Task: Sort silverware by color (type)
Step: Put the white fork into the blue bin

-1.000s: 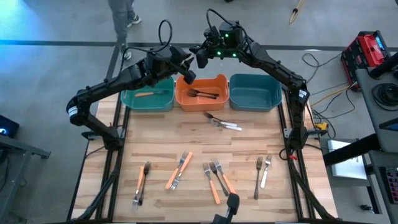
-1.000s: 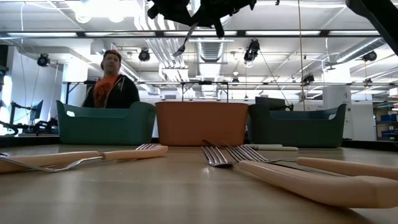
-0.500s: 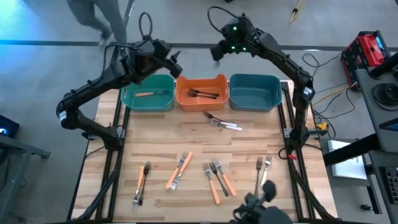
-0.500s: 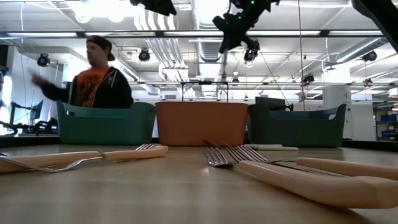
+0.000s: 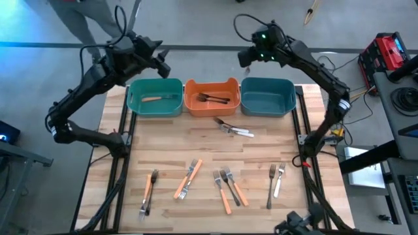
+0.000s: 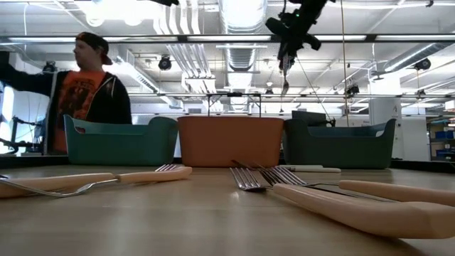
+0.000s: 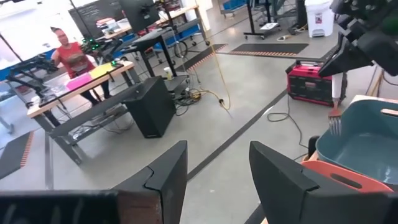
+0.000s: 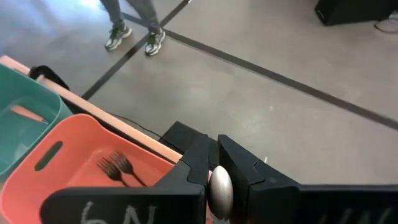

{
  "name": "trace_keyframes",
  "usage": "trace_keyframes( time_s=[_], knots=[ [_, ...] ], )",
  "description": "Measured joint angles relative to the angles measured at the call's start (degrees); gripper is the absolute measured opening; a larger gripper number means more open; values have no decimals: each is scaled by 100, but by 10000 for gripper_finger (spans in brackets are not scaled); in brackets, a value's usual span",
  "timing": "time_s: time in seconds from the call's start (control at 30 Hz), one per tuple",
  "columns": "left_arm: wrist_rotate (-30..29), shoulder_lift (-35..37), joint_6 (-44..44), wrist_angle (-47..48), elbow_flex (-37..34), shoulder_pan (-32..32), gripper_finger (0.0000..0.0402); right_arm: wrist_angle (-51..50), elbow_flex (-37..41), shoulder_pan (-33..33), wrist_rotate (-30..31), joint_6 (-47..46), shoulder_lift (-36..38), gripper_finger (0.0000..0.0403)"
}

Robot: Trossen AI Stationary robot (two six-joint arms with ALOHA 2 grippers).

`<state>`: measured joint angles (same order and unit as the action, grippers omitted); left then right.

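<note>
My right gripper (image 5: pixel 243 60) hangs high over the far rims where the orange bin (image 5: pixel 211 98) meets the right teal bin (image 5: pixel 268 98). It is shut on a white-handled fork (image 7: pixel 336 99) that hangs below it. My left gripper (image 7: pixel 217 180) stands open and empty, high beyond the far edge of the left teal bin (image 5: pixel 155 98). That bin holds one orange-handled fork (image 5: pixel 151 98). Dark forks (image 5: pixel 212 98) lie in the orange bin. More silverware lies flat on the table: white-handled forks (image 5: pixel 235 129) near the bins and several forks (image 5: pixel 225 183) along the near part. My right gripper pinches the fork between its two fingers at the upper end of the handle, whose rounded silver tip (image 8: pixel 219 186) shows between them. The fingers slant downward. The fork hangs nearly upright below them, tines (image 7: pixel 334 127) down, lifted clear of the bins.
The three bins stand in a row along the table's far edge. A person (image 6: pixel 89 92) stands beyond the table's far left corner. Bare wood lies between the bins and the near row of forks.
The two grippers were close together over the orange bin. My left gripper has drawn back up and toward the far left. My right gripper has gone toward the table's right along the far edge and tipped downward, carrying the fork, which now hangs tines down.
</note>
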<state>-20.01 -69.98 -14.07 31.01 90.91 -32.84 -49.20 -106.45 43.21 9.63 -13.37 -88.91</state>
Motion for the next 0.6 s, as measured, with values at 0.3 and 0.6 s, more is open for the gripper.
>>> trace_keyframes(
  time_s=[0.3,0.6],
  knots=[
    [2,154,-8,87,-32,-3,155,1488,2752,22,252,-1090,1454,13],
    [-42,233,-126,179,-37,-39,155,2553,4772,22,699,-1965,2015,13]
  ],
)
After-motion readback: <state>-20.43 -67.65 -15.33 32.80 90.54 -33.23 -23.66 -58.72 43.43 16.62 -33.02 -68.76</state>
